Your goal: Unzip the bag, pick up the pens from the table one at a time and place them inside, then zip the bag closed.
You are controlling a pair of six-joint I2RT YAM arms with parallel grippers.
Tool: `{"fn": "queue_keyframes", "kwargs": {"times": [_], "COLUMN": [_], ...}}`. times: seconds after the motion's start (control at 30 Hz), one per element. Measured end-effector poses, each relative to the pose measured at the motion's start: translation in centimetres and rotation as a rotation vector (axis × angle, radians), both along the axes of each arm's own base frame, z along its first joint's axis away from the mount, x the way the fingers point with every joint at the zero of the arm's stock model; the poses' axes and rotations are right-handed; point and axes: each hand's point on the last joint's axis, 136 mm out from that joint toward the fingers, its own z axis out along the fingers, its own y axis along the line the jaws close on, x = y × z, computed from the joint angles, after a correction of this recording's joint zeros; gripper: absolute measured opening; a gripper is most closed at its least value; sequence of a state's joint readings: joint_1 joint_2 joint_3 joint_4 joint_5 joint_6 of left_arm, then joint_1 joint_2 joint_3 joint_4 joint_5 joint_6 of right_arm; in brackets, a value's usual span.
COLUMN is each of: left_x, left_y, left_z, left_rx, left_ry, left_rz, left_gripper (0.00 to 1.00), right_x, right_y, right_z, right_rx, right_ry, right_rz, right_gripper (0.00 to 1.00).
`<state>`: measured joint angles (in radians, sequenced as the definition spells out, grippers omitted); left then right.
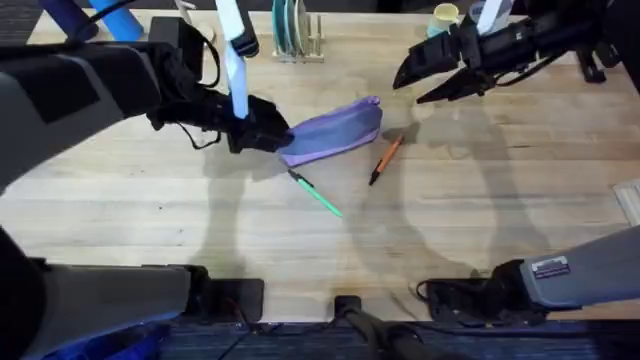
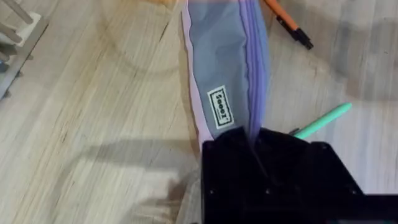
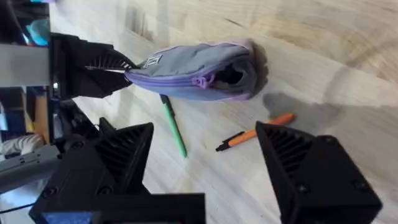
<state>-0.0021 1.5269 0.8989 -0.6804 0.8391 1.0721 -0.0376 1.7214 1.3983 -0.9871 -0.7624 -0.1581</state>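
Green pen (image 1: 317, 194) lies nearest on the table (image 1: 480, 230), bag (image 1: 335, 131) just beyond it, orange pen (image 1: 386, 158) to the right.

Left gripper (image 1: 262, 131) is clamped on the bag's left end, anchoring it. Right gripper (image 1: 432, 77) hovers up beyond the orange pen, jaws spread wide, nothing held. Zipper looks partly open at the right end, the pull (image 3: 200, 81) sitting mid-seam. Best play, I'd say: keep that anchor firm, pinch the pull squarely, and draw it straight along the seam towards the left gripper.

A light plank desk (image 1: 500, 230) carries a dish rack (image 1: 296, 38) and a cup (image 1: 444, 16) along its far edge.
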Motion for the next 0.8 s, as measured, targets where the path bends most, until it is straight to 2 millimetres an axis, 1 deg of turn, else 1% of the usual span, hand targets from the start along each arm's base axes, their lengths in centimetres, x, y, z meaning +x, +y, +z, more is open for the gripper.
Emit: {"fn": "queue_keyframes", "kwargs": {"times": [0.2, 0.37, 0.63, 0.8], "left_x": [-0.1, -0.1, -0.1, -0.1], "left_y": [0.0, 0.0, 0.0, 0.0], "left_z": [0.0, 0.0, 0.0, 0.0], "left_rx": [0.0, -0.001, -0.002, -0.002], "left_ry": [0.004, 0.003, 0.004, 0.004], "left_rz": [0.0, 0.0, 0.0, -0.001], "left_gripper": [0.042, 0.041, 0.042, 0.042], "right_x": [0.4, 1.3, 1.1, 1.2], "right_y": [-0.1, 0.1, 2.7, 3.2], "right_z": [0.0, 0.2, 0.3, 0.4], "right_rx": [-0.009, -0.01, -0.007, -0.006], "right_ry": [-0.023, -0.063, -0.091, -0.107], "right_rz": [0.002, -0.001, 0.061, 0.075], "right_gripper": [0.996, 0.996, 0.996, 0.996]}}
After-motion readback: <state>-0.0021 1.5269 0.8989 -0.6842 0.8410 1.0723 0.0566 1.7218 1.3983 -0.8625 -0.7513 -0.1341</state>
